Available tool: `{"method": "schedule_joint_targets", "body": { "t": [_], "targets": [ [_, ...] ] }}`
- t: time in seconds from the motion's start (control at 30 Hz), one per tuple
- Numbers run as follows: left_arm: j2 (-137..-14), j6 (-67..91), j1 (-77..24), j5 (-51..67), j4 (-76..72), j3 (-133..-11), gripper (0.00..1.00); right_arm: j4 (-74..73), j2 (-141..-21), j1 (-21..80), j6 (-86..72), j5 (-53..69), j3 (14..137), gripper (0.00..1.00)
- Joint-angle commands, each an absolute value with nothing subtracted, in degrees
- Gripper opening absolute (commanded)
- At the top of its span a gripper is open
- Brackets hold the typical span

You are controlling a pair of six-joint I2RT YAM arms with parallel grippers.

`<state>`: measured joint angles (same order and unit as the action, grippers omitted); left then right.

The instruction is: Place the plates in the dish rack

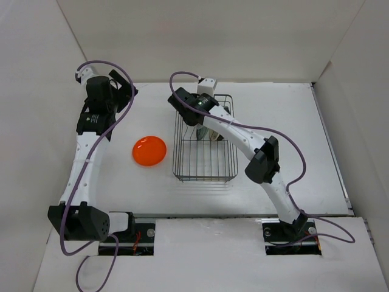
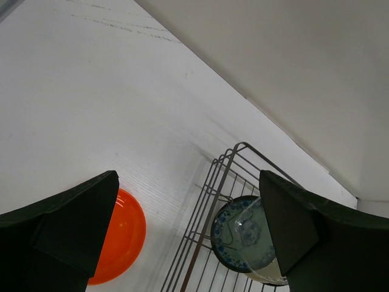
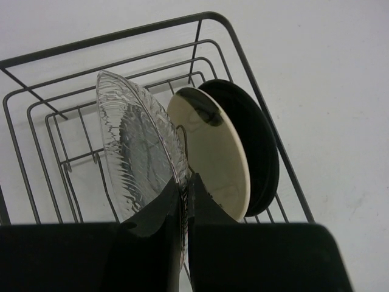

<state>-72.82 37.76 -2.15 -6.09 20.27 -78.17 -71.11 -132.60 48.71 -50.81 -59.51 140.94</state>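
The dark wire dish rack (image 1: 182, 159) stands mid-table. My right gripper (image 3: 184, 187) is shut on the rim of the clear plate (image 3: 135, 149), holding it upright in the rack; in the top view the gripper (image 1: 205, 123) is over the rack's far end. A cream plate (image 3: 214, 149) and a black plate (image 3: 258, 146) stand on edge beside it. The teal-blue patterned plate (image 2: 230, 236) stands in the rack (image 2: 214, 193) behind the clear plate (image 2: 258, 234). The orange plate (image 1: 149, 151) lies flat left of the rack, and also shows in the left wrist view (image 2: 124, 238). My left gripper (image 2: 188, 201) is open and empty, raised at the far left (image 1: 123, 91).
White walls enclose the table on the left, back and right. The rack's near half (image 1: 203, 167) holds no plates. Purple cables loop off both arms.
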Motion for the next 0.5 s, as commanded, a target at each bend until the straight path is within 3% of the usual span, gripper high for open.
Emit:
{"method": "schedule_joint_targets", "body": {
  "t": [0.0,0.47],
  "targets": [
    [-70.05,37.00,-2.20,-6.86,19.25,-81.21,1.00,-67.07,-132.80,49.31,-48.35,-58.98,142.91,0.00],
    [-70.05,37.00,-2.20,-7.91,19.25,-81.21,1.00,-63.02,-136.23,49.31,-43.77,-56.17,142.91,0.03]
  ]
}}
